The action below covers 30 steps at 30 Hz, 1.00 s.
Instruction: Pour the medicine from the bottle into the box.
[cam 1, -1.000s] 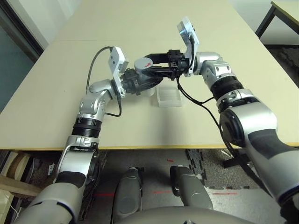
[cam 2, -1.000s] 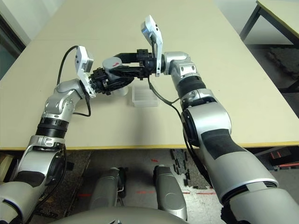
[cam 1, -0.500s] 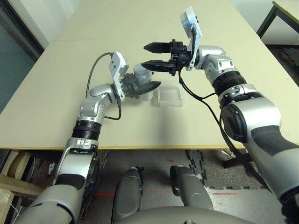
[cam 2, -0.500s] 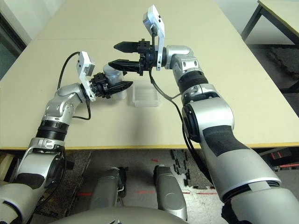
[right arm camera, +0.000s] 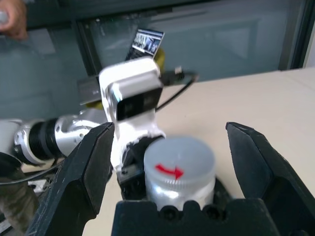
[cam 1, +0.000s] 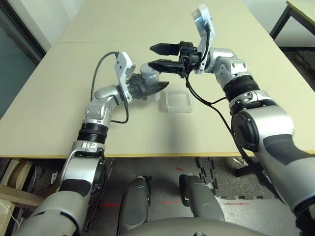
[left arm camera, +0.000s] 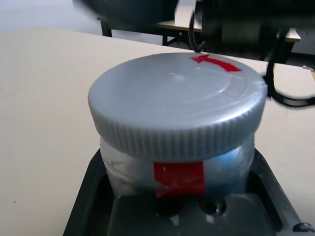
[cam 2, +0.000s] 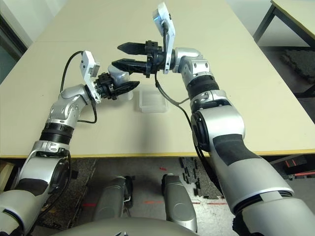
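My left pincer (cam 1: 156,88) clenches the capped bottle (cam 1: 149,76); my right pincer (cam 1: 158,56) gapes wide above its cap, the box (cam 1: 178,101) just beside.

Silvery-grey bottle (left arm camera: 177,167) with a dull metallic sheen, slightly wrinkled, patched with glossy red tape. Matt grey plastic screw cap (left arm camera: 177,105), smooth on top, finely ribbed round the edge. Clear glossy plastic box (cam 1: 179,102). Smooth matt beige worktop (cam 1: 59,98). Matt black jaws, brushed silver forearms.
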### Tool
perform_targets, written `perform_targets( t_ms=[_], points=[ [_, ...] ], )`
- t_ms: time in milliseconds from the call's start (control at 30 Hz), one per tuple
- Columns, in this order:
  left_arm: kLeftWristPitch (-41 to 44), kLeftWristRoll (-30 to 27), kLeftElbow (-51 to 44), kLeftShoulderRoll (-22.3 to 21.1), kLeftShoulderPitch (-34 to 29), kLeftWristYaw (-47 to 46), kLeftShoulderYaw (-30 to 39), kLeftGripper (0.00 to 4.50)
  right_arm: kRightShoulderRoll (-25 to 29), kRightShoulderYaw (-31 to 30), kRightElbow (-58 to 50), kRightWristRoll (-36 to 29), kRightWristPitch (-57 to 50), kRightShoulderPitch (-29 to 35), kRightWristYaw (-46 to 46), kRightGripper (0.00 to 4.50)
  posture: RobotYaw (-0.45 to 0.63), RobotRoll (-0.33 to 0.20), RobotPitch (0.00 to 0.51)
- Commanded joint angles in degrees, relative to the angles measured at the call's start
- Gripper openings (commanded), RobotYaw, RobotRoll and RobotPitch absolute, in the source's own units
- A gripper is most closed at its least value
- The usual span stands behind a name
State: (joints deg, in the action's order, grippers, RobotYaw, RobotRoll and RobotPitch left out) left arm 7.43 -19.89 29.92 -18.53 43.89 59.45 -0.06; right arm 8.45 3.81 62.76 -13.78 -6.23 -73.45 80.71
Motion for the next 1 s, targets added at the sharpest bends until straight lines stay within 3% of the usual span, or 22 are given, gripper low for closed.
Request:
perform_targets(
  t_ms=[33,467,1000],
  points=[
    [-1.11,0.67,0.78,0.47,0.50,-0.51,0.27,2.64,-0.39,-1.51,-1.37,1.77,1.43,0.12,-1.89,4.50,-0.14,0.000,0.133],
    [-0.58,0.54,-0.45,0.43,-0.10,-0.46,-0.15,2.64,-1.83,-2.21,0.63,3.90,3.03,-0.20,-6.11,4.50,-0.13,0.000,0.138],
    [-0.33,0.50,-0.35,0.33,-0.57,-0.06,-0.26,2.64,0.19,-0.78,4.17,4.38,2.15,-0.91,-9.03,4.50,-0.14,0.000,0.146]
  ],
)
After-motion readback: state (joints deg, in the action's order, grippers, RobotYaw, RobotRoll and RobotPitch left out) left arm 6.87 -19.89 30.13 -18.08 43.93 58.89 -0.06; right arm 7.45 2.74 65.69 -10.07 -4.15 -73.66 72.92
